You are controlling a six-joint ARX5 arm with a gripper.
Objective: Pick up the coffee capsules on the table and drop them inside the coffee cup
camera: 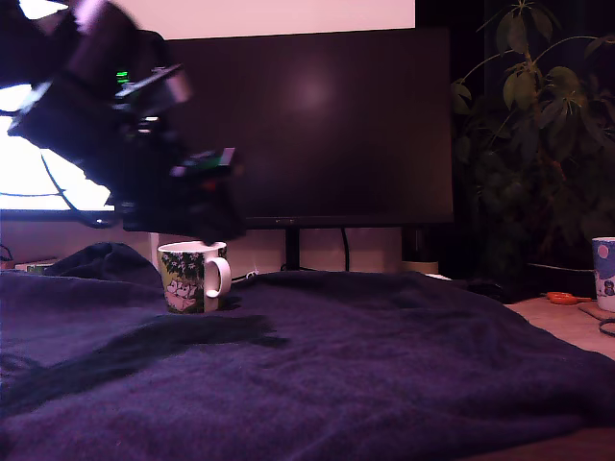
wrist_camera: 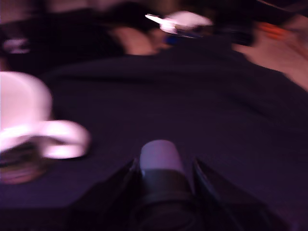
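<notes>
The coffee cup [camera: 191, 279] is a white mug with a green cartoon print and a loop handle, standing on the dark blanket-covered table [camera: 384, 365]. My gripper [camera: 213, 223] hangs blurred just above the cup's rim, slightly toward the exterior view's right. In the wrist view a coffee capsule [wrist_camera: 161, 159], dark with a pale flat end, sits between the two dark fingers of the gripper [wrist_camera: 163, 175], which is shut on it. The cup [wrist_camera: 21, 110] and its handle appear blurred off to one side of the capsule.
A large dark monitor [camera: 307, 125] stands behind the cup. A leafy plant [camera: 538, 125] fills the exterior view's right. A pale blue dotted cup [camera: 603, 274] and an orange object [camera: 562, 298] rest on the bare table corner [camera: 567, 322].
</notes>
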